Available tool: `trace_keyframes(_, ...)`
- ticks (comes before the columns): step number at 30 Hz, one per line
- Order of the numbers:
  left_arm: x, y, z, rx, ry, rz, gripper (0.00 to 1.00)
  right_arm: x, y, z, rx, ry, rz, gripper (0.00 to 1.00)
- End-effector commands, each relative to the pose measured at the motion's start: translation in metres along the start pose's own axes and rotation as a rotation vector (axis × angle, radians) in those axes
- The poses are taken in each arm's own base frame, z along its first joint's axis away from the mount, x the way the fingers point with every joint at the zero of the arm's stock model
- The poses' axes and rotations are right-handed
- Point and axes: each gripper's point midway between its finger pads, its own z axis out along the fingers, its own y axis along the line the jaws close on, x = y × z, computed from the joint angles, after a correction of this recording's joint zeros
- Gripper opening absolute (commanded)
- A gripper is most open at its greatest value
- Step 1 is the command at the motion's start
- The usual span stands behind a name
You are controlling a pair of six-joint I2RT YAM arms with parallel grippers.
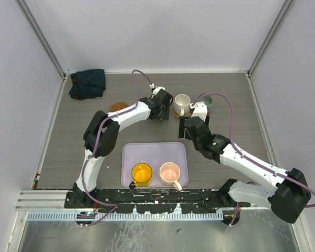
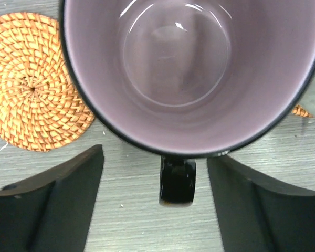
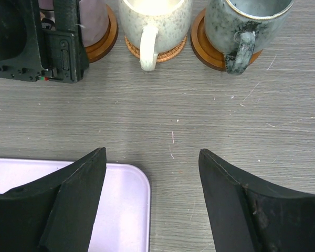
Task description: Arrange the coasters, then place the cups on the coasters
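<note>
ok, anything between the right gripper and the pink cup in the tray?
Nothing visible. The right gripper hangs open just past the far edge of the tray. The pink cup stands inside it, near right, with the yellow cup apart on its left.

We count five cups: a purple cup (image 2: 199, 68), a cream cup (image 1: 181, 102), a grey-green cup (image 1: 206, 101), a yellow cup (image 1: 142, 173) and a pink cup (image 1: 169, 171). We can see four round coasters: a bare woven coaster (image 2: 31, 89), a dark coaster (image 3: 106, 37), a second woven coaster (image 3: 173, 51) and a brown coaster (image 3: 202, 50). There is also one purple tray (image 1: 155, 152), one dark cloth (image 1: 88, 83) and two robot arms, a left arm (image 1: 121, 118) and a right arm (image 1: 247, 163).
</note>
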Motion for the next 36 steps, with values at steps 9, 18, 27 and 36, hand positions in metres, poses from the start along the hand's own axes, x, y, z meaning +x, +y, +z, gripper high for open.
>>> trace_keyframes(9,-0.063,0.004,-0.085,0.097,-0.206,-0.097,0.98,-0.019,0.005,-0.006,-0.015,-0.065,0.038,0.76)
trace_keyframes(18,-0.033,0.033,-0.139,0.132,-0.247,-0.017,0.98,-0.031,-0.002,-0.005,0.037,-0.103,0.027,0.86)
trace_keyframes(27,0.051,0.058,-0.218,0.289,-0.241,0.109,0.98,-0.041,-0.019,0.009,0.110,-0.108,0.033,1.00)
trace_keyframes(36,0.134,0.074,-0.266,0.547,-0.110,0.043,0.98,-0.045,-0.022,0.017,0.118,-0.102,0.033,1.00)
